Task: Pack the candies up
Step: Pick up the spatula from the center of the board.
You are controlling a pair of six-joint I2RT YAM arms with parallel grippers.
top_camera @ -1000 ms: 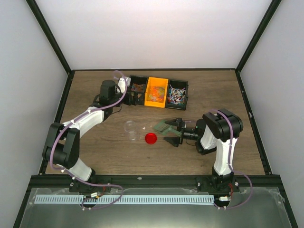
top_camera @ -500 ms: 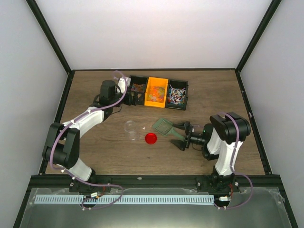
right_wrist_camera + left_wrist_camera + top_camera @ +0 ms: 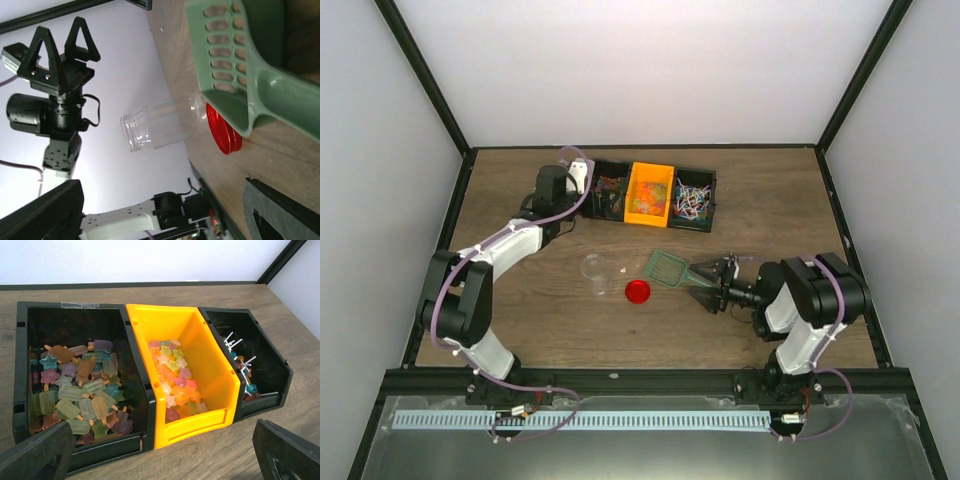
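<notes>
At upper centre of overhead view: candies sorted in three bins, none visible in jar. Left gripper wide, empty, poised before bins, likely waiting. Centre right: right gripper jaws wide, straddling handle of green scoop, probably lining up grasp. Jar upright, uncapped; red lid just beside scoop, may obstruct.

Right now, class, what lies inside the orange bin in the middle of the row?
A loose pile of pastel star-shaped candies lies in the orange bin. Its raised front lip hides whatever sits lowest at the near end.
</notes>
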